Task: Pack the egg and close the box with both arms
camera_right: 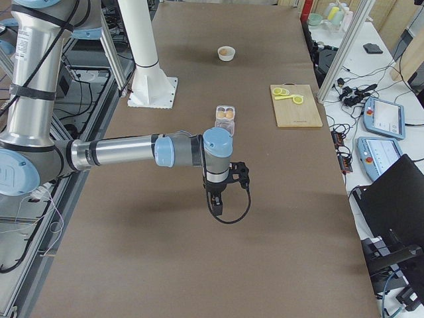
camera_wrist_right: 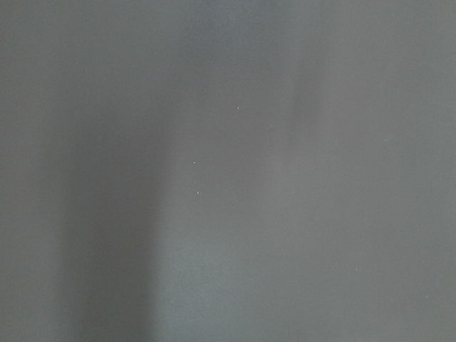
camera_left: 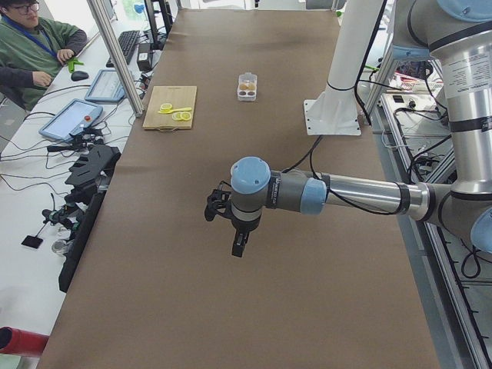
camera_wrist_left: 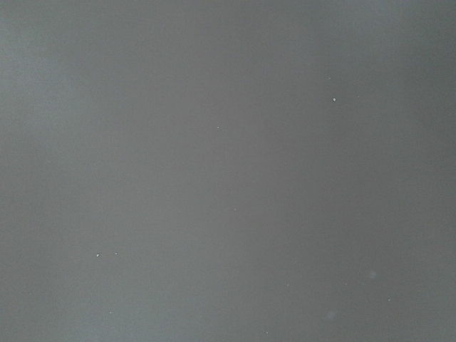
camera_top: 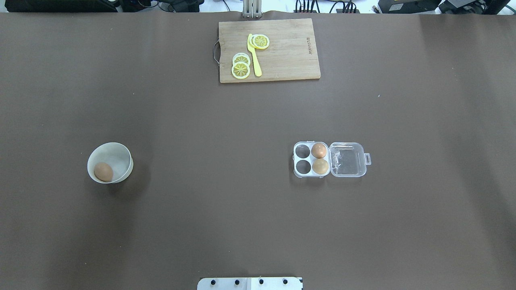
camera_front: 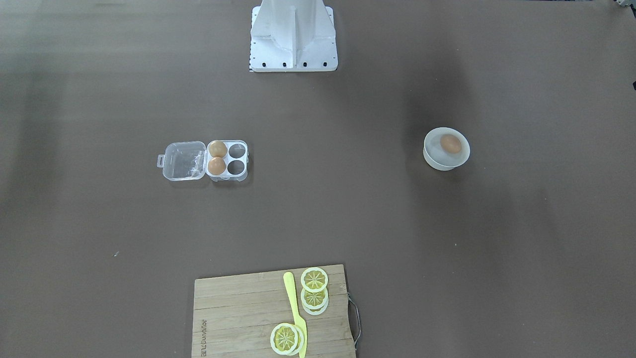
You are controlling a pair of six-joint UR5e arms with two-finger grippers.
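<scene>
Overhead exterior: the open box (camera_top: pixel 347 159) holds two eggs (camera_top: pixel 319 150); another egg (camera_top: pixel 103 172) lies in the bowl (camera_top: pixel 121 155), far left. Whether the left gripper (camera_left: pixel 238 247) or right gripper (camera_right: pixel 214 207) has its fingers apart, I cannot tell.

- left gripper (camera_left: pixel 238 249): shows in the side view only; jaw spacing cannot be told.
- right gripper (camera_right: pixel 216 207): the same.
- pedestal (camera_front: pixel 293 49): at the bench's robot-side edge, upper part cropped.
- cutting board (camera_front: pixel 233 308): at the operators' edge, outer end cropped.
- box (camera_left: pixel 247 86): contents can be made out in the side views.
</scene>
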